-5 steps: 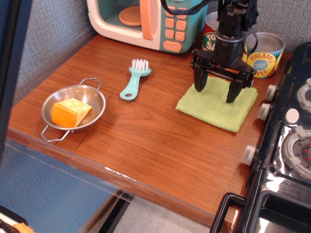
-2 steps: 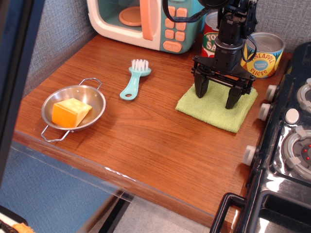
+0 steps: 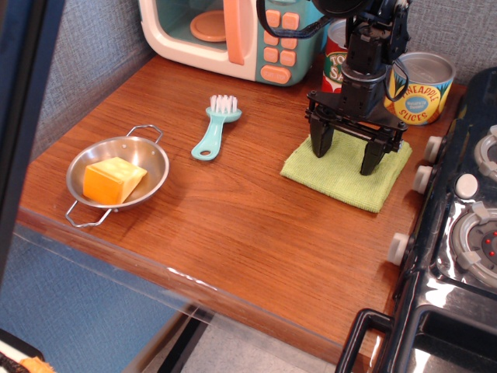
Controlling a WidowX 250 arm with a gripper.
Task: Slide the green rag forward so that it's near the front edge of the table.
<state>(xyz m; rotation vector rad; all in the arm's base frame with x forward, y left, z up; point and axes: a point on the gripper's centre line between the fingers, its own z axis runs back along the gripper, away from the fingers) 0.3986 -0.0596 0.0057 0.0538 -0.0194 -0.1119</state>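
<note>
The green rag lies flat on the reddish-brown table at the right, next to the black toy stove. My gripper is open, pointing straight down over the rag's rear half. Its two black fingers stand wide apart with their tips on or just above the cloth. The rag's back edge is partly hidden by the gripper.
A steel pan holding an orange cheese block sits at the front left. A teal brush lies mid-table. A toy microwave and two cans stand at the back. The black stove borders the right.
The gripper has lowered a little and shifted slightly back over the rag, staying open. The rag has not moved.
</note>
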